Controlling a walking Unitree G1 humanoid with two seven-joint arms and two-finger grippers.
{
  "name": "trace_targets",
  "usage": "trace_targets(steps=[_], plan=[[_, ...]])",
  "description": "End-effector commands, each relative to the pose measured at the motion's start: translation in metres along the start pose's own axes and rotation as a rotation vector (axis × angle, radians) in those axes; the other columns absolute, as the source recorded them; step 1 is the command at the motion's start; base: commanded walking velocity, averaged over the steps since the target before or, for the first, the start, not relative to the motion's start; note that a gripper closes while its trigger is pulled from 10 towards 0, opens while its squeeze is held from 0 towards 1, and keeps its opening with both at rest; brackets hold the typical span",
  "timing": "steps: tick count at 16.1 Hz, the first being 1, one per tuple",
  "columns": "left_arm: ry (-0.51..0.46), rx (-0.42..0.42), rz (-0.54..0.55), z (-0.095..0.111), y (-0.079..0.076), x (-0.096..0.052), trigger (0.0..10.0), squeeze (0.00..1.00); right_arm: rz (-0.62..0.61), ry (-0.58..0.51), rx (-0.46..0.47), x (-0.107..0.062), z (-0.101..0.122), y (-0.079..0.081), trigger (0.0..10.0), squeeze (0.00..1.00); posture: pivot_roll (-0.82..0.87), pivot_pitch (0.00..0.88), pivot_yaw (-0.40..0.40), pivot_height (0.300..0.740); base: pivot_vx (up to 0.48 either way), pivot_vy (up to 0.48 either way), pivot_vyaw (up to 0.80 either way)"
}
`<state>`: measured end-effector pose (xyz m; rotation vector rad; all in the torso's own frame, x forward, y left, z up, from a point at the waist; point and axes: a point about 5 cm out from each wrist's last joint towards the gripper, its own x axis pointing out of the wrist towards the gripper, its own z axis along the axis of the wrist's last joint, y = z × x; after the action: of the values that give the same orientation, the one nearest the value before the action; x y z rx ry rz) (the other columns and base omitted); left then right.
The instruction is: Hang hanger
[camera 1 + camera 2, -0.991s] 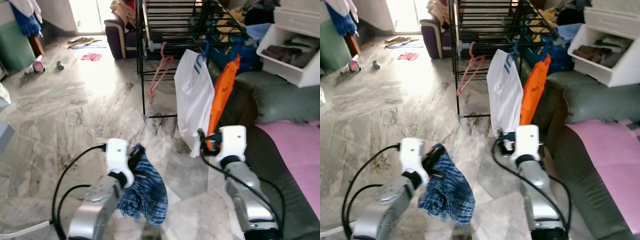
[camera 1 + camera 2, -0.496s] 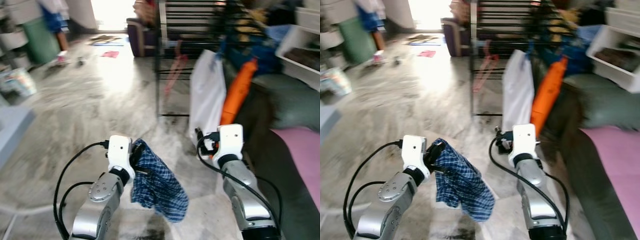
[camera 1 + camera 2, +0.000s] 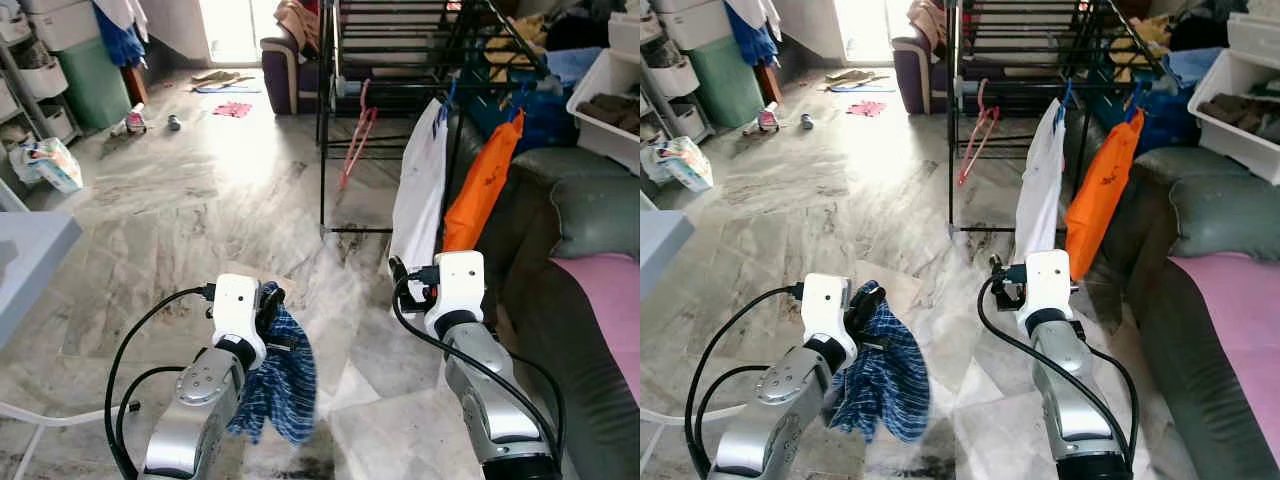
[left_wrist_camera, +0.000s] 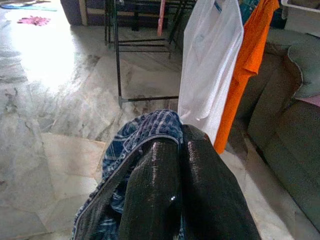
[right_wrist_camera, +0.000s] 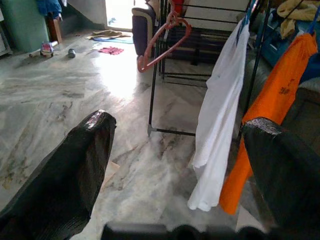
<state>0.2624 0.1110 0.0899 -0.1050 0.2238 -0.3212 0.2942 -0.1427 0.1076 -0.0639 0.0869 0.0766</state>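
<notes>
Blue checked cloth (image 3: pixel 280 385) hangs from your left gripper (image 4: pixel 180 150), whose two black fingers are pressed together on its top edge. The cloth droops down over the marble floor (image 3: pixel 180 210), low on your left side. Your right gripper (image 5: pixel 180 150) is spread wide with nothing between its fingers. It is held up at the same height as the left one. Ahead of it stands the black drying rack (image 3: pixel 400 60). A white shirt (image 3: pixel 420 200) and an orange shirt (image 3: pixel 482 190) hang from the rack's near end on blue hangers. A pink hanger (image 3: pixel 355 135) hangs bare from the same end, well apart from both grippers. A dark sofa (image 3: pixel 590 330) sits along your right.
</notes>
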Motion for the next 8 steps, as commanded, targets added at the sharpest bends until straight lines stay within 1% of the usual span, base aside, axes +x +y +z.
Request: trace_targets(steps=[1,8], plan=[[-0.017,0.02,-0.005,0.0041,-0.0003,0.0026,10.0,0.0,-0.002,-0.001,0.014,-0.0003,-0.0013,-0.0008,10.0,0.0,-0.01,0.0,0.007,0.74,0.0,0.0,0.0],[-0.016,0.022,-0.003,0.0029,-0.0003,0.0021,10.0,0.0,0.0,-0.003,0.012,0.0004,-0.0008,-0.0015,10.0,0.0,-0.01,0.0,0.006,0.74,0.0,-0.249,0.0]])
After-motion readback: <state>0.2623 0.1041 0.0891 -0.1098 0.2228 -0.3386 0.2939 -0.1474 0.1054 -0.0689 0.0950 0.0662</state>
